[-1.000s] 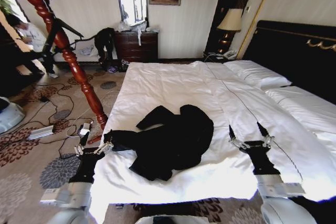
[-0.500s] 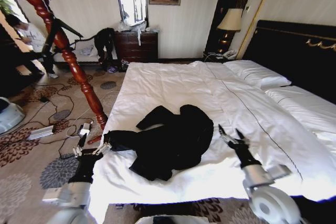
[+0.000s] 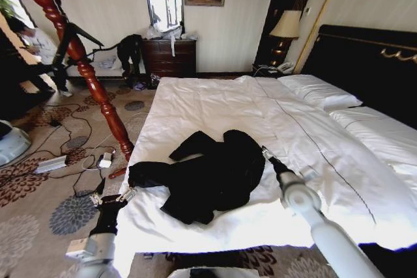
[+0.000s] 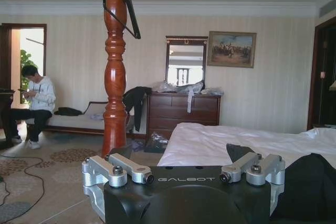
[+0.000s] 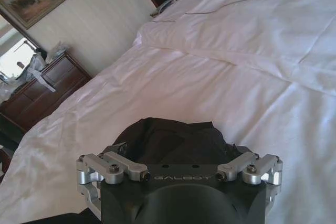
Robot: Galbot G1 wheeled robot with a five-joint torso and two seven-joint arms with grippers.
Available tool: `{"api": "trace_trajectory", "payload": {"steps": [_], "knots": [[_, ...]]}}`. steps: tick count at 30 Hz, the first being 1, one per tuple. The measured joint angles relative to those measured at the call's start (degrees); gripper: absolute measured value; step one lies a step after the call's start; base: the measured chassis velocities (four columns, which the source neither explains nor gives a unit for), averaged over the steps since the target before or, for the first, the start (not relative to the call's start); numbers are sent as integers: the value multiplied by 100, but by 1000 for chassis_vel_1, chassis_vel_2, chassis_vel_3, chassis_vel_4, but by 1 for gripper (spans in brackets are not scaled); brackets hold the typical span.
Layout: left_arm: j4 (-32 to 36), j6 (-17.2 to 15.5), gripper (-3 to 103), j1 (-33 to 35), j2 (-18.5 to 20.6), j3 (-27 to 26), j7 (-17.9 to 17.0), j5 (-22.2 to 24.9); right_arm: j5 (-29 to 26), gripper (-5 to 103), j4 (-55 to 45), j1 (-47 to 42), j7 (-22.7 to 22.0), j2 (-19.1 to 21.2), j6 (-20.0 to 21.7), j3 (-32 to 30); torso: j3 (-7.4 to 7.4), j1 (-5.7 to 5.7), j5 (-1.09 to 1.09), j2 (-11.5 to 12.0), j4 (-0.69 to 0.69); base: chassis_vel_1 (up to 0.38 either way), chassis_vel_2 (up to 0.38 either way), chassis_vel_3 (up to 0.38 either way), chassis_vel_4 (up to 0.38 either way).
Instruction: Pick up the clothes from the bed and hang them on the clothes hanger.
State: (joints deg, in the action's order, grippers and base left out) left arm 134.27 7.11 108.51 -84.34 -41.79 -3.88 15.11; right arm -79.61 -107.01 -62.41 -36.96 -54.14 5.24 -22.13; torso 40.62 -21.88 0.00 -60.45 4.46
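**Both end effectors at the black coat on the bed**

The right end effector [image 3: 266, 152] reaches over the white duvet to the coat's right edge; whether its fingers are parted or closed I cannot tell. The left end effector [image 3: 112, 196] hangs beside the bed's left edge, near the coat's outstretched sleeve, fingers spread apart and holding nothing.

The clothes [image 3: 212, 174], one black coat, lie crumpled on the near part of the bed [image 3: 215, 105]. The clothes hanger [image 3: 78, 56] stands on the carpet left of the bed. Cables [image 3: 71, 154] trail around its foot. A brown dresser [image 3: 169, 56] stands against the far wall.
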Motion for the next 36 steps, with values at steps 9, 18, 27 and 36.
{"api": "trace_trajectory", "payload": {"steps": [9, 18, 27, 36], "knots": [[46, -34, 100, 5, -3, -56, -79, 2, -155, 100, 777, 465, 281, -264, 210, 317, 0, 0, 0, 0, 2, 0, 0, 0, 0], [12, -46, 100, -14, 4, -51, -118, 3, 185, 99, 1236, 567, 579, -422, 118, 441, -1, 0, 0, 0, 1, 0, 0, 0, 0], [-33, -51, 100, -44, 67, -65, -190, 43, 324, 67, 1176, 535, 769, -441, -12, 513, -1, 0, 0, 0, 1, 0, 0, 0, 0], [-60, -78, 100, -85, 82, -78, -282, 72, 397, 35, 1109, 486, 896, -369, -91, 544, -1, 1, 0, 0, 1, 0, 0, 0, 0]]}}
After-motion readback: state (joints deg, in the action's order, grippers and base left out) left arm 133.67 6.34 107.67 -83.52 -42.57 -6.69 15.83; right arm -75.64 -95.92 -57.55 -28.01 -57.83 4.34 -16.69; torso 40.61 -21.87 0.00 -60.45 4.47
